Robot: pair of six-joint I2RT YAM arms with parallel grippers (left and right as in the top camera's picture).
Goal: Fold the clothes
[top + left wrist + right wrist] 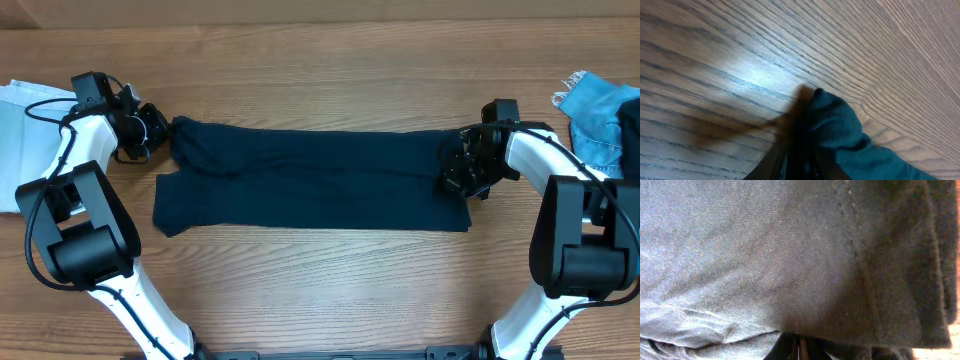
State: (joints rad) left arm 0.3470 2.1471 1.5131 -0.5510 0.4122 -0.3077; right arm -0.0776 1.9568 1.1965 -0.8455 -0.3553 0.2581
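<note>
The dark navy garment (310,180) lies flat as a long band across the middle of the wooden table (320,280). My left gripper (160,130) is at its upper left corner. In the left wrist view the jaws (800,165) are slightly open, with a bunched corner of navy fabric (840,125) at them. My right gripper (460,170) is on the garment's right end. In the right wrist view the fabric (790,255) fills the frame and drapes over the shut jaws (800,350).
A pale blue piece (20,120) lies at the far left edge, behind the left arm. A brighter blue denim piece (600,115) lies at the far right edge. Both arm bases stand at the front corners.
</note>
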